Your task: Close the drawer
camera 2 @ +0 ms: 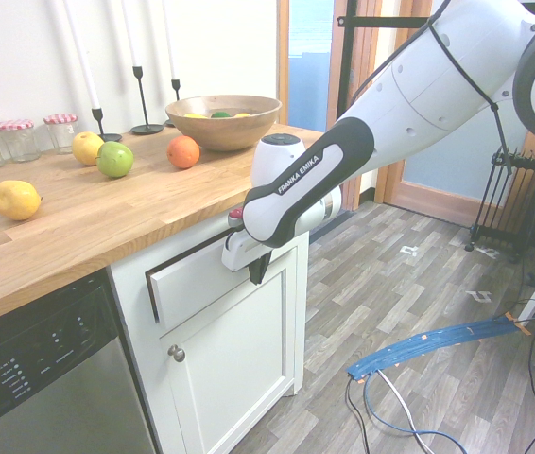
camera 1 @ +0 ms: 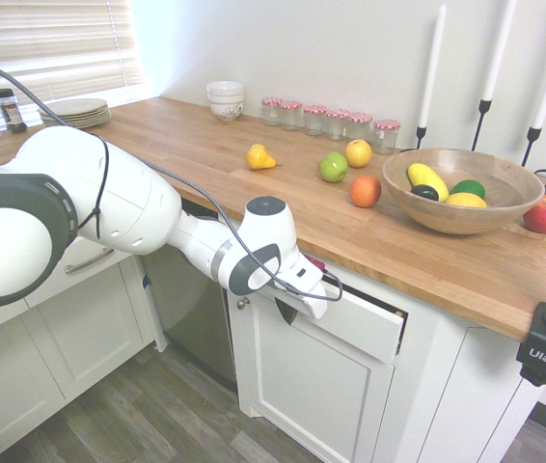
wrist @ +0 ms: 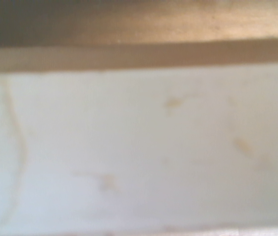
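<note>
Second exterior view: closed jaws against slightly open drawer [camera 2: 192,274] front.

— What's sitting on the tabletop [camera 1: 254,207]?

— A wooden bowl [camera 1: 490,204] near the far end with yellow and green fruit in it, and a red apple [camera 1: 545,213] just beside it. In front of the bowl lie an orange [camera 1: 365,191], a green apple [camera 1: 333,167], a yellow apple [camera 1: 358,152] and a yellow pear [camera 1: 259,157], apart from each other.

— And along the wall?

— A row of small jars [camera 1: 331,120] with red checked lids, stacked white bowls [camera 1: 226,99], a pile of plates [camera 1: 76,112], and three white candles [camera 1: 497,58] in black holders.

— Below the tabletop?

— A white cabinet door [camera 2: 230,369] with a round knob, next to a steel dishwasher [camera 2: 45,378].
</note>
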Tool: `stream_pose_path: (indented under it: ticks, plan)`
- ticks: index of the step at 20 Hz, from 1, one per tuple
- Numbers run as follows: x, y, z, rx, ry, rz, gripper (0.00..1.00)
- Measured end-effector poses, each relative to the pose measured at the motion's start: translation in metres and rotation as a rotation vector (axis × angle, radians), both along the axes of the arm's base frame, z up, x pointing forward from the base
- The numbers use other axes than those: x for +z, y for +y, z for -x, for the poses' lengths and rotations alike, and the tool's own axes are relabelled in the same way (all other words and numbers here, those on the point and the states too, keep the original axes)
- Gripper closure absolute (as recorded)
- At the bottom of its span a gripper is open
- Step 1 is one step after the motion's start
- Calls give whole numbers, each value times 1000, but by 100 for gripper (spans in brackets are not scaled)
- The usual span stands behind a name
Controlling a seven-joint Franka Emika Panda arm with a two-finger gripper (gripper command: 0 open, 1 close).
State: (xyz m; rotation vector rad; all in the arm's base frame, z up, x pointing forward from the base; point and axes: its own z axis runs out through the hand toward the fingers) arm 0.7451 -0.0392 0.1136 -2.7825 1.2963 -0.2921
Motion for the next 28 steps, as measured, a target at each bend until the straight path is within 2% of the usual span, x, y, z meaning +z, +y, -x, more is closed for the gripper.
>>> stream_pose_path:
  ticks: [3,6,8,16,17,21,28]
  plan:
    - [-14,-12,17,-11,150,-42,100]
    - [-23,-24,41,-20,211,-51,100]
    - [-15,-24,54,-16,225,-54,100]
    - [71,-14,106,-9,183,-59,100]
    - [79,-13,115,-8,179,-60,0]
    - [100,-11,161,-7,180,-61,0]
    - [110,-7,245,3,176,-50,0]
